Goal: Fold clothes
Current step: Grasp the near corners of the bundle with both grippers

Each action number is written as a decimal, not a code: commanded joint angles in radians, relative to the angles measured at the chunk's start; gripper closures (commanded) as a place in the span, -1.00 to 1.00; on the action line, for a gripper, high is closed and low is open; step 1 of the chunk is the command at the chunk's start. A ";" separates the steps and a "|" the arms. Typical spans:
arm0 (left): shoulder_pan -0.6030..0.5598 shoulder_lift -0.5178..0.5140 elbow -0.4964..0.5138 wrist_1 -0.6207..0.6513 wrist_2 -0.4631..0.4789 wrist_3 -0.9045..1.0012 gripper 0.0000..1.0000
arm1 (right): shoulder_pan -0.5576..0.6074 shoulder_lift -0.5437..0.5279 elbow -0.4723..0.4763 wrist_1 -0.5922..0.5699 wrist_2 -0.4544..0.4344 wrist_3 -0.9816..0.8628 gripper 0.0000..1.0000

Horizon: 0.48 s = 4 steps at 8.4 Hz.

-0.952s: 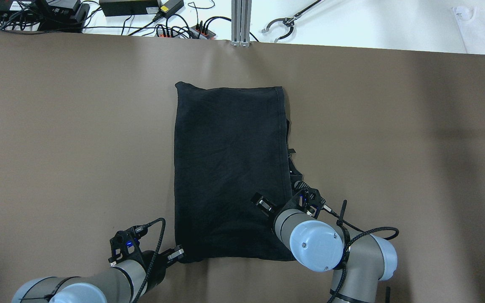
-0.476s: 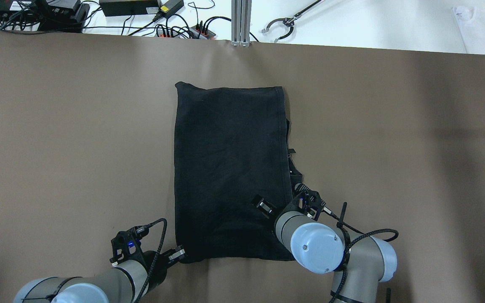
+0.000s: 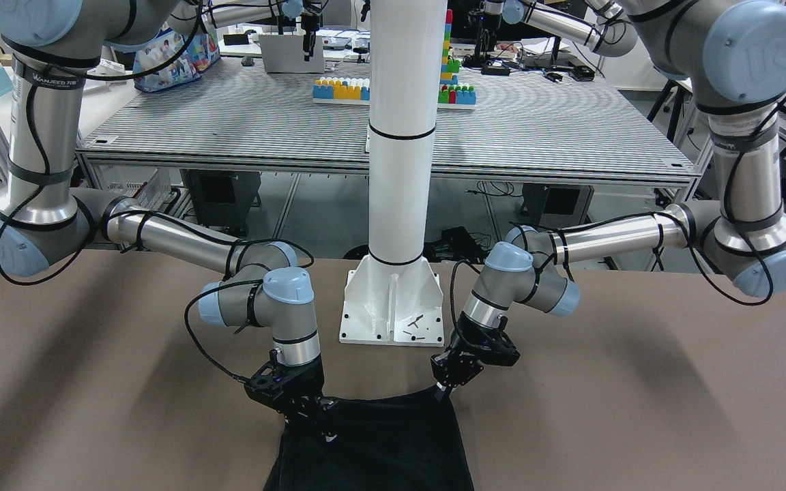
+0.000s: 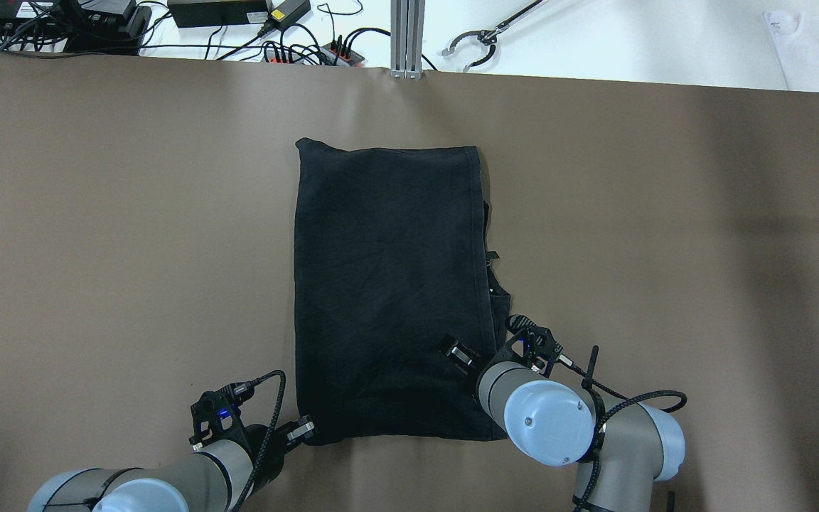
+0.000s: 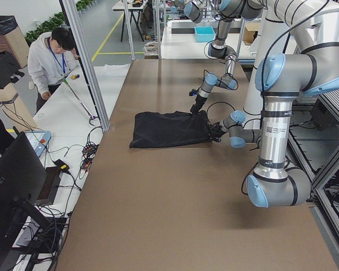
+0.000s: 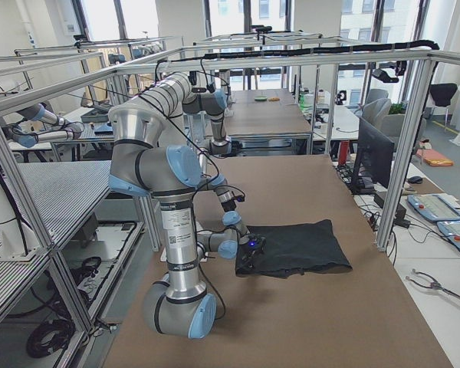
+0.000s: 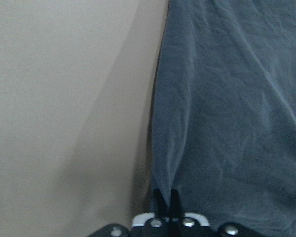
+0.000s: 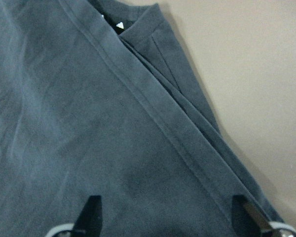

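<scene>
The black clothes point(image 4: 388, 284) lie flat on the brown table as a folded rectangle, with layered hems along their right edge point(image 8: 153, 113). My left gripper point(image 4: 304, 429) is at the near left corner and is shut on the edge of the fabric, as the left wrist view point(image 7: 166, 197) shows. My right gripper point(image 8: 167, 217) is open, its fingers wide apart over the near right part of the clothes, beside the hemmed edge. In the front view it point(image 3: 314, 416) stands at the clothes' point(image 3: 372, 450) corner. In the overhead view its fingers show on either side of the wrist.
The white pillar's base plate point(image 3: 393, 307) stands on the robot's side of the clothes. Cables and power boxes point(image 4: 217, 14), a metal post point(image 4: 407, 35), a grabber tool point(image 4: 480, 39) and a white garment point(image 4: 815, 43) lie past the far edge. An operator point(image 5: 53, 56) stands there.
My right arm has shifted a little toward the near edge and to the right over the clothes. The left gripper has stayed at the near left corner.
</scene>
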 commanded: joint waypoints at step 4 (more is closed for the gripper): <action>0.000 -0.001 0.008 0.000 0.011 -0.001 1.00 | -0.061 0.000 -0.024 -0.010 -0.023 0.015 -0.84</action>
